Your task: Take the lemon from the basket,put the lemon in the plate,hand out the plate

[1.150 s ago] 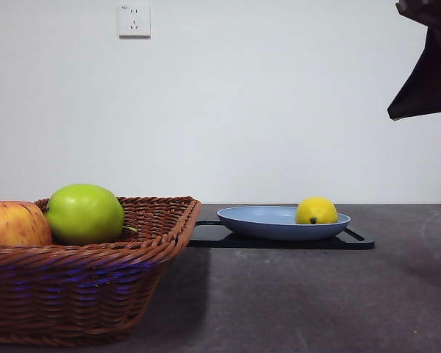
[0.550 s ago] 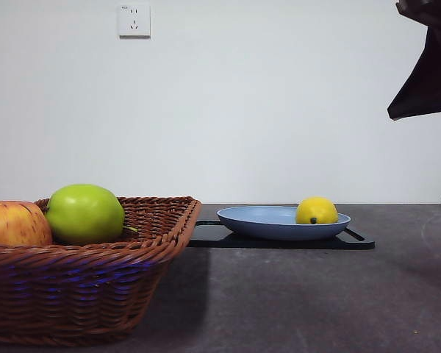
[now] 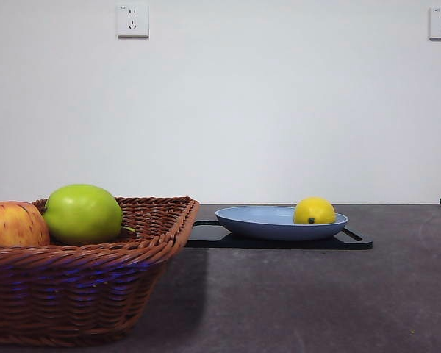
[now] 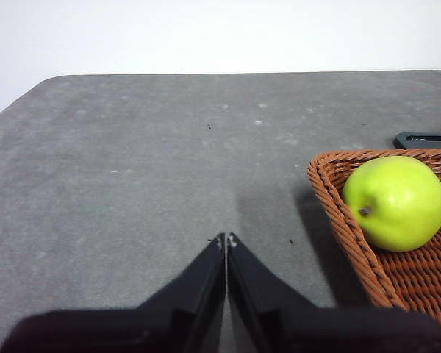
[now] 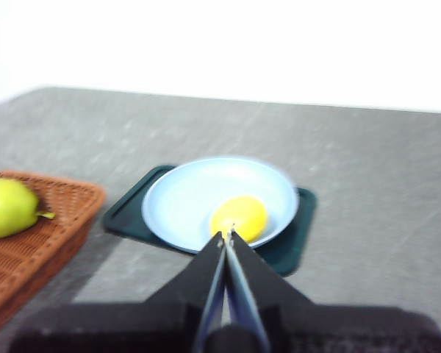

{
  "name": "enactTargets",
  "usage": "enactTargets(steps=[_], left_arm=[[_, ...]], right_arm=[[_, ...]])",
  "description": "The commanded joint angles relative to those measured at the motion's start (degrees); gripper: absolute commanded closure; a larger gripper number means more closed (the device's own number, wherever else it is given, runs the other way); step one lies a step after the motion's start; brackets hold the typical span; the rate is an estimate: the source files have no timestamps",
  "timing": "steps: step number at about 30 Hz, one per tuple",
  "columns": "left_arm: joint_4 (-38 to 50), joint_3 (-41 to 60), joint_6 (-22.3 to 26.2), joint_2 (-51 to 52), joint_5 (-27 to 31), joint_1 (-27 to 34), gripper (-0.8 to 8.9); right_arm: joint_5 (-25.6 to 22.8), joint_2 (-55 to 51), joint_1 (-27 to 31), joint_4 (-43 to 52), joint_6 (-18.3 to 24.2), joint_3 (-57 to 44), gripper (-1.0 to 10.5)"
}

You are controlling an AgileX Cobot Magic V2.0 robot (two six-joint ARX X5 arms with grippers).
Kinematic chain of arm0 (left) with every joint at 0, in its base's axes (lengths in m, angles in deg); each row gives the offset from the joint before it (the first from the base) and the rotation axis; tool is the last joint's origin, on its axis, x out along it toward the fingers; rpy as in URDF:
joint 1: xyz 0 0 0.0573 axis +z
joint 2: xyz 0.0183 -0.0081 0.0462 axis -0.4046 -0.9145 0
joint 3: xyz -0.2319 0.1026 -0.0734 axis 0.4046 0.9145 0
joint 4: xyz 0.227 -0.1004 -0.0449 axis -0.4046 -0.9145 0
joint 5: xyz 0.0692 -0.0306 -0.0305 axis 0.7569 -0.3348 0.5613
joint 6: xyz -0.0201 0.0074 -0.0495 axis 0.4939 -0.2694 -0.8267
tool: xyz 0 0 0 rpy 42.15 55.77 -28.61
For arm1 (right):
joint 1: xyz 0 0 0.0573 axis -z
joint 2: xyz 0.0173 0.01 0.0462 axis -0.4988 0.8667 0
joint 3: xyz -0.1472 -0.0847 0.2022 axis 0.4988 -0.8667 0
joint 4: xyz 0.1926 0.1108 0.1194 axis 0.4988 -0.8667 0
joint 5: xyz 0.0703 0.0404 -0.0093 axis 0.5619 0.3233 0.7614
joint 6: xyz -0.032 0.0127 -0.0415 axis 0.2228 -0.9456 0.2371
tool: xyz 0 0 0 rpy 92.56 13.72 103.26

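Table: a dark grey tabletop (image 3: 301,294) fills the lower half of the front view below a white wall.
Basket: the large brown woven wicker basket (image 3: 95,294) sits at lower left of the front view; it holds a green apple (image 3: 83,213) and a red-yellow apple (image 3: 13,224) side by side at the frame's left edge.
Tray: a flat black tray (image 3: 356,243) lies right of centre, just beside the basket's corner, under the plate.
Plate: the wide pale blue shallow plate (image 3: 257,220) rests on the tray.
Lemon: the small bright yellow lemon (image 3: 314,211) lies in the plate, toward its right rim, dark spot facing the camera.
Right gripper (image 5: 227,235): jaws pressed together, empty, above the table short of the lemon.
Left gripper (image 4: 226,237): jaws closed, empty, over bare table beside the basket.
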Motion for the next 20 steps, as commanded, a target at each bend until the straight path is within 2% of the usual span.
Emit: enactTargets(steps=[1,3,7,20], left_arm=[[0.3,0.7,-0.4,0.2,0.2,0.2,8.05],[0.3,0.7,-0.4,0.2,0.1,0.2,8.05],[0.3,0.7,-0.4,0.2,0.1,0.2,8.05],[0.3,0.7,-0.4,0.2,0.2,0.2,8.05]], right_arm=[[6.6,-5.7,9.2,-0.1,1.2,-4.4,9.4],[9.6,-9.4,14.8,0.3,1.2,-8.2,9.4],[9.9,-12.3,18.8,0.2,1.2,-12.2,9.4],[9.4,-17.0,20.9,-0.7,1.9,-17.0,9.4]])
